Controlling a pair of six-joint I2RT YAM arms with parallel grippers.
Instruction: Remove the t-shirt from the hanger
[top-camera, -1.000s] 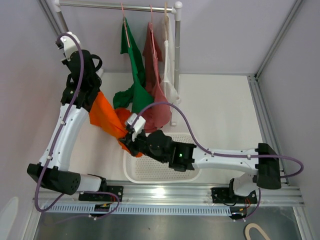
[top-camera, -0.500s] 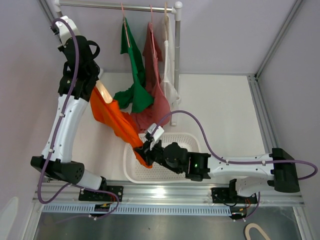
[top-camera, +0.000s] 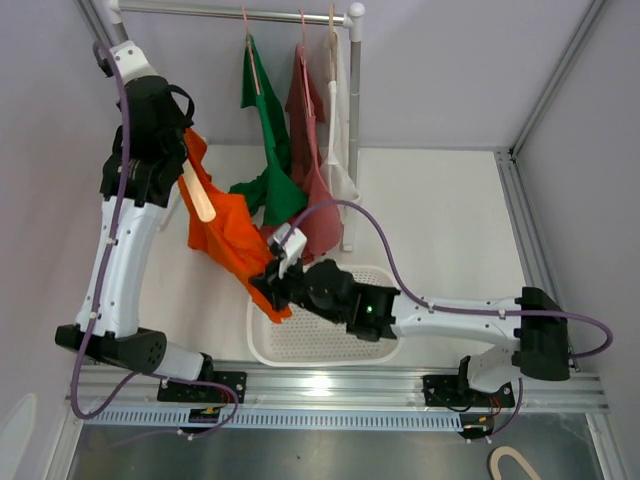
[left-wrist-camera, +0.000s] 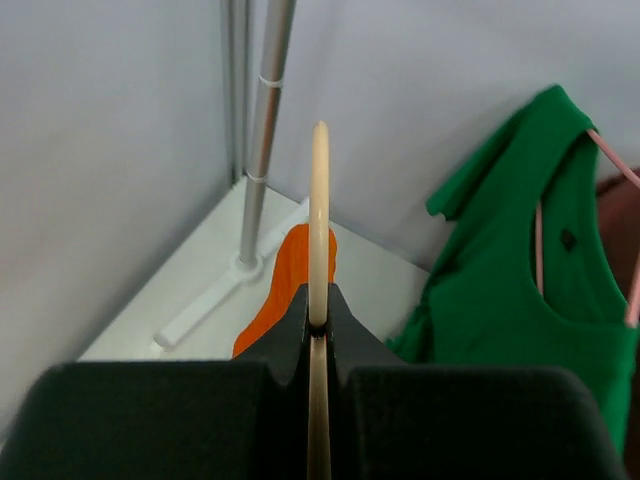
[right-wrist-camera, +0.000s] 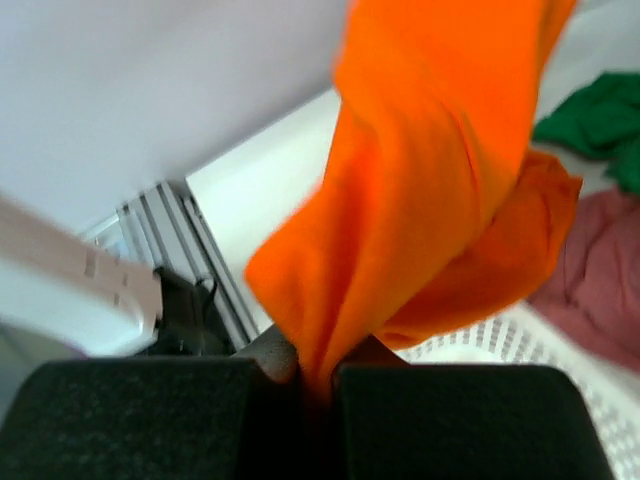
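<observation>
The orange t-shirt (top-camera: 232, 235) hangs stretched between my two grippers, above the table's left half. My left gripper (top-camera: 183, 165) is shut on a pale wooden hanger (top-camera: 196, 192), whose arm sticks out bare below the fingers; the same hanger (left-wrist-camera: 319, 215) runs straight up between the jaws in the left wrist view, with a strip of orange t-shirt (left-wrist-camera: 285, 285) behind it. My right gripper (top-camera: 272, 283) is shut on the t-shirt's lower end, at the white basket's left rim. In the right wrist view the orange t-shirt (right-wrist-camera: 430, 170) bunches into the closed jaws.
A white perforated basket (top-camera: 365, 355) sits near the front. A rail (top-camera: 230, 10) at the back holds a green shirt (top-camera: 270, 130), a dusty red shirt (top-camera: 310, 150) and a white garment (top-camera: 340, 110) on hangers. The rack's post (top-camera: 353, 120) stands right of them.
My left gripper has risen and swung back with the hanger, whose arm now shows bare. My right gripper swung down over the basket, then back up-left, still holding the orange cloth.
</observation>
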